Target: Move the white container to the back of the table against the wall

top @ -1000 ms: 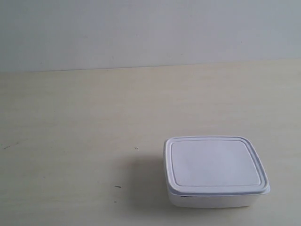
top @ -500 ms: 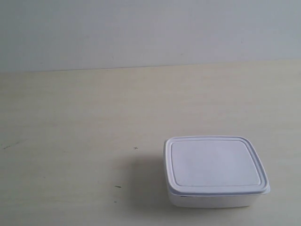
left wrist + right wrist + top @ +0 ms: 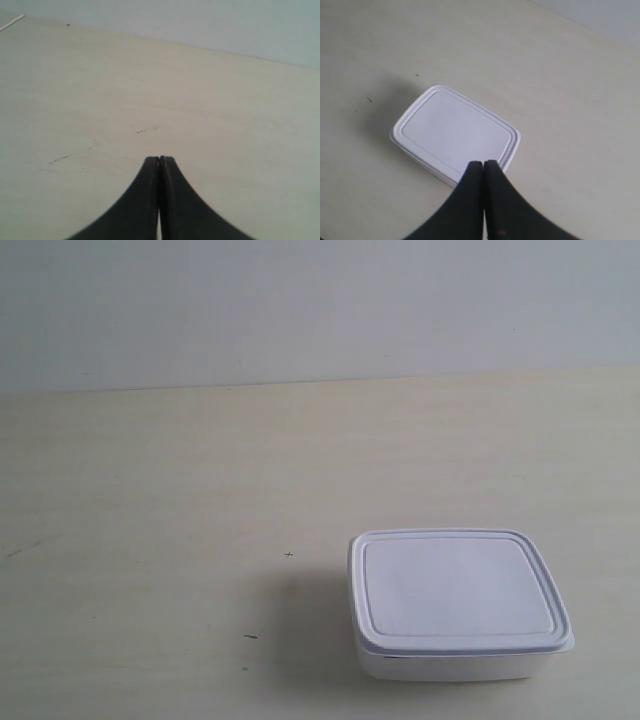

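One white container [image 3: 455, 602], lidded; right fingers [image 3: 470, 200] together, seemingly above.

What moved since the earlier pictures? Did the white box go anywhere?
Nothing has visibly changed. The white container sits in the same spot near the front of the table, and it is as far from the wall as it was before.

Left pincer [image 3: 159, 159] matte black, smooth, tapered; right pincer [image 3: 483, 162] the same
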`<state>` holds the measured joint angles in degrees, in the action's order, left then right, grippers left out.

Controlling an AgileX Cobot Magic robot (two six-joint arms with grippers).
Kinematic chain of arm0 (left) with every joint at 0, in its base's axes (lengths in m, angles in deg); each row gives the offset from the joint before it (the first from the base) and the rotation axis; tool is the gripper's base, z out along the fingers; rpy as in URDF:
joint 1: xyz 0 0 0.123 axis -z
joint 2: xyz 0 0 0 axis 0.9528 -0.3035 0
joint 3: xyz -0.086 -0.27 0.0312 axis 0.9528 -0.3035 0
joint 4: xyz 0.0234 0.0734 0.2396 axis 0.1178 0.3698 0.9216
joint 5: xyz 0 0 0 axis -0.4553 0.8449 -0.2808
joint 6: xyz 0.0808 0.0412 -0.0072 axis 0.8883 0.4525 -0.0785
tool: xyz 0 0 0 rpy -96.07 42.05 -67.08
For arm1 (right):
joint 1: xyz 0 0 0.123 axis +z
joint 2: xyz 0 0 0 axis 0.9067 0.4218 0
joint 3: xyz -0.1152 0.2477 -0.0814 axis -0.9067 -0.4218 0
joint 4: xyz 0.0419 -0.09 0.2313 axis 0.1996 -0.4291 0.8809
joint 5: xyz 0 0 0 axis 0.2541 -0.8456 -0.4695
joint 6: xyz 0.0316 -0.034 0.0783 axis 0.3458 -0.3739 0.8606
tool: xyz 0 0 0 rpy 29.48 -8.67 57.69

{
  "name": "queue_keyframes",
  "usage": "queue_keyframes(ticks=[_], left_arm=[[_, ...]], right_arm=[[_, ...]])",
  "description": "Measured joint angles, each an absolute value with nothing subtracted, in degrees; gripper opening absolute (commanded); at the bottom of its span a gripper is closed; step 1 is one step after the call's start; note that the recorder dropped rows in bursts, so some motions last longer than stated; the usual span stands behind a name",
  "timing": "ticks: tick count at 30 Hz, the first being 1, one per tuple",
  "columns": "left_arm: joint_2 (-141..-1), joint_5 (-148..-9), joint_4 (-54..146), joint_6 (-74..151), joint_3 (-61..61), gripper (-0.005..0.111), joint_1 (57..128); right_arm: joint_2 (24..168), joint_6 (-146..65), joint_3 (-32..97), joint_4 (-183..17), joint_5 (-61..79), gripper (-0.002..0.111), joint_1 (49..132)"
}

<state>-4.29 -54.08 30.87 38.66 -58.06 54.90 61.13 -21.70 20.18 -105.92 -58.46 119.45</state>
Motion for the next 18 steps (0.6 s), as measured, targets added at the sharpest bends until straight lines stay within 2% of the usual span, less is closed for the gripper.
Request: queue_keyframes(ticks=[2, 4, 10, 18], left_arm=[[-10.1, -52.2, 30.9, 38.7, -51.8, 0.000, 54.9], [-19.6, -48.2, 30.9, 38.7, -40.3, 0.000, 54.9], [-35.9, -47.2, 30.9, 38.7, -18.6, 0.000, 54.9], [-37.5, -47.3, 30.9, 38.7, -15.8, 0.000, 54.9]], right_arm=[[61.1, -21.6, 20.2, -105.3, -58.7, 0.000, 119.5], [61.1, -21.4, 20.2, -103.8, -58.9, 0.000, 119.5], [59.8, -20.2, 15.3, -103.1, -59.8, 0.000, 119.5], [53.2, -17.4, 11.2, -101.8, -60.0, 0.000, 119.5]])
